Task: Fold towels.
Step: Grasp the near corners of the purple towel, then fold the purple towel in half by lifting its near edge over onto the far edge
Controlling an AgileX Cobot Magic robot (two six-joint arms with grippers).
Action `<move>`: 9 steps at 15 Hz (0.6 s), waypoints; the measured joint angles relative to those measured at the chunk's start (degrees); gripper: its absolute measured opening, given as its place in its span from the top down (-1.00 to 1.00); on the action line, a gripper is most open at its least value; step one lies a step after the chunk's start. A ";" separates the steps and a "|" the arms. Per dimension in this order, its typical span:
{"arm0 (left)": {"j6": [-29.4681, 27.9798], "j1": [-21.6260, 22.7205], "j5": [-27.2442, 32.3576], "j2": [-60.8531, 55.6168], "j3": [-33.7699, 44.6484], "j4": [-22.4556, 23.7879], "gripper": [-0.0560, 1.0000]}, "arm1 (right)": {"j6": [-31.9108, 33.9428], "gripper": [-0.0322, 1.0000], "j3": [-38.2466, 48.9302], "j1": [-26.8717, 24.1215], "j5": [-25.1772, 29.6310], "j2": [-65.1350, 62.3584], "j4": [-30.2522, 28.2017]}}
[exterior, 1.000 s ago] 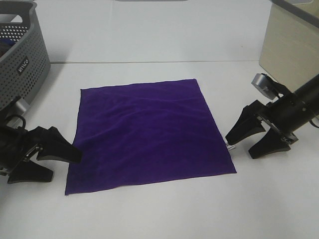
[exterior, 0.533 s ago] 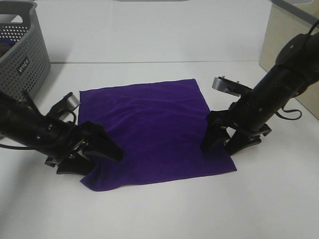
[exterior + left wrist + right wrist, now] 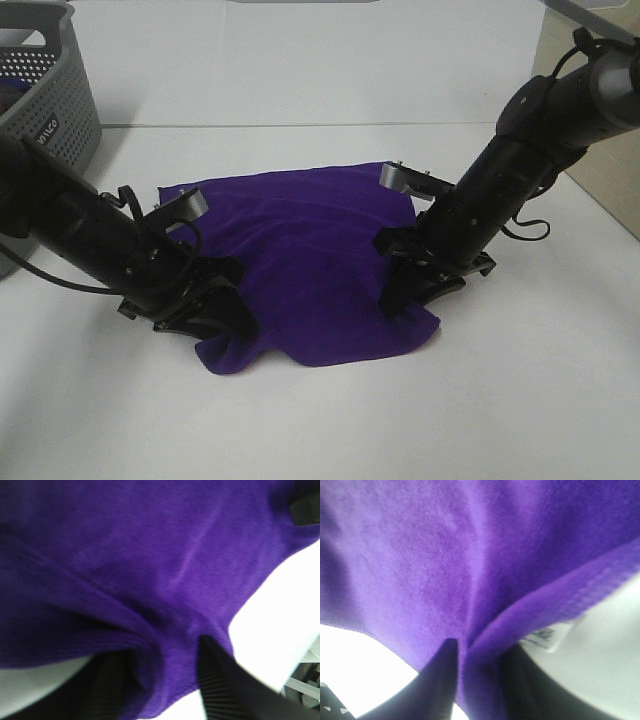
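The basket runs off the edge, and the tag is too blurred to read

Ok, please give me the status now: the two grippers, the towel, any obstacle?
Left gripper shut on towel, near left corner. Right gripper shut on near right corner. Near edge bunched, far edge flat. Grey basket far left, apart.

The towel is showing as soft, matt cloth with a short plush nap that is catching light along the folds. By the smooth, matt black right fingers its hem is looking tightly stitched and its tag thin and white. The left fingers are showing finely ribbed black pads. The table is looking smooth, white and faintly glossy. The far-left basket is appearing as grey perforated plastic.
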 joint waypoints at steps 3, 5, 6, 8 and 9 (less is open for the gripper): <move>0.23 0.00 -1.38 0.40 0.00 0.00 0.85 | 0.06 0.89 0.00 0.06 1.32 0.52 0.00; 1.55 0.00 -1.26 0.40 0.00 0.00 0.89 | 0.06 0.89 0.00 0.11 2.92 0.40 0.06; 2.64 0.00 -0.69 0.46 -0.29 0.34 0.89 | 0.06 0.89 0.06 0.11 3.04 -0.17 0.06; 3.61 0.00 1.55 0.92 -1.38 1.89 0.89 | 0.06 0.89 0.57 0.23 2.29 -1.60 -0.57; 3.72 0.00 3.44 1.09 -1.95 3.55 0.89 | 0.06 0.89 0.86 0.29 1.66 -2.75 -1.89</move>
